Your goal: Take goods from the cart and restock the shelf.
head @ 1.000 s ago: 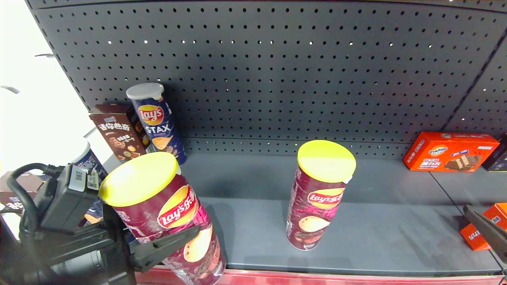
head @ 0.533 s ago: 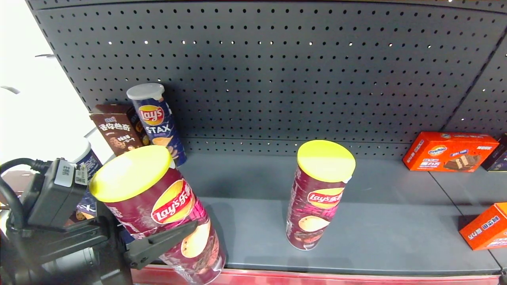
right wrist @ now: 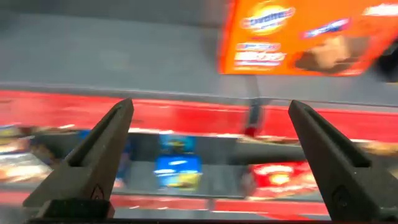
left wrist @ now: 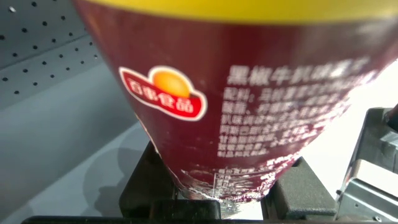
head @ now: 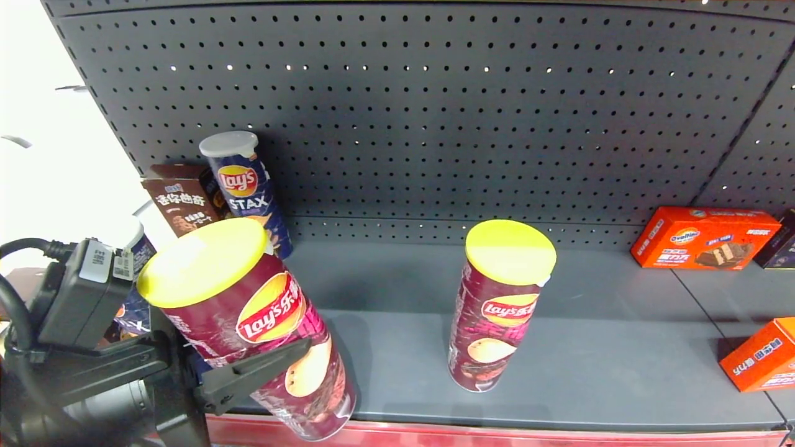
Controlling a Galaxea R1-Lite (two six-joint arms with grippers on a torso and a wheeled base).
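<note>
The left gripper [head: 267,372] is clamped around a maroon chip can [head: 236,310] with a yellow lid, tilted at the near left edge of the shelf [head: 590,372]. A matching can [head: 497,310] stands upright mid-shelf. The right gripper [right wrist: 210,106] hangs open, facing an orange box [right wrist: 298,37].

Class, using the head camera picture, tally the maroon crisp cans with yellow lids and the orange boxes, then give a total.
Maroon cans with yellow lids: 2 (held can, standing can)
Orange boxes: 2 (back box, front box)
Total: 4
</note>
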